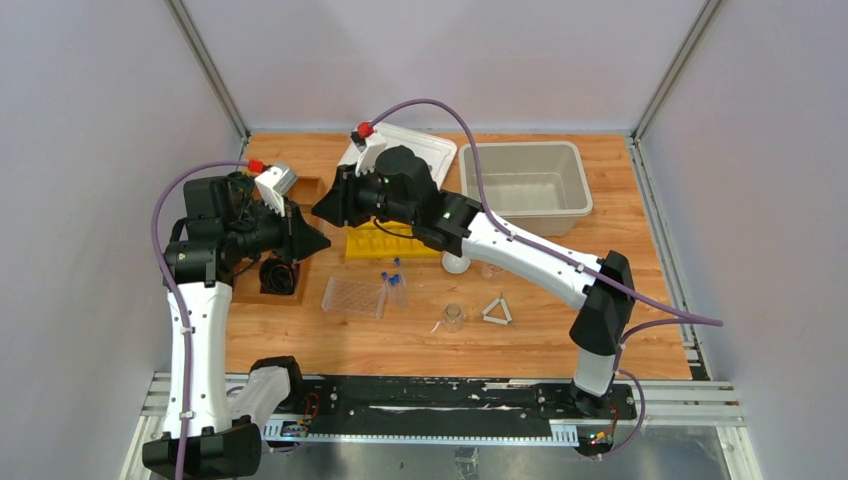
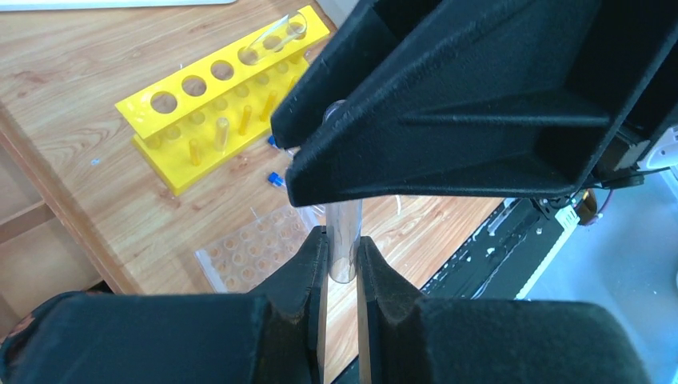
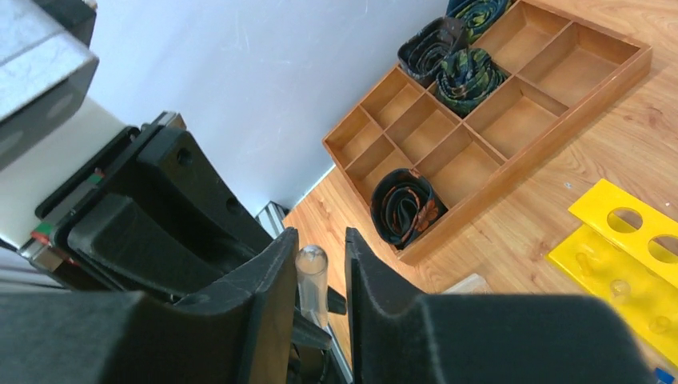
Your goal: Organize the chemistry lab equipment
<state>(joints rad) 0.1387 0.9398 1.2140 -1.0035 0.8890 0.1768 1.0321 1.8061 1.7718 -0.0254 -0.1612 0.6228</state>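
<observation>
The left gripper (image 2: 342, 242) was clamped on one end of a clear tube (image 2: 345, 220), low in the middle of the left wrist view, with its pads touching the glass on both sides. The right gripper (image 3: 320, 238) stood around the tube's other end with its jaws parted. A sliver of gap showed on one side, so it looked loose rather than gripping. The tube hung in the air between the two, left of centre in the top view.

This looked like a hand-over. One grip should be firm before the other lets go. The freed gripper should draw straight back along the tube, never sideways, since the glass could lever out.

The yellow rack (image 2: 216, 120) lay in the upper left of the left wrist view. A second tube (image 2: 272, 36) leaned in a hole at its far end, and the other holes were free. Below it sat the clear plastic rack (image 2: 256, 252) and some blue-capped tubes (image 2: 276, 179).

The right gripper's body hid the upper part of the tube from the left wrist camera. The wooden divided box (image 3: 480, 128), holding rolled cloth (image 3: 404, 206), lay close under the arms.
</observation>
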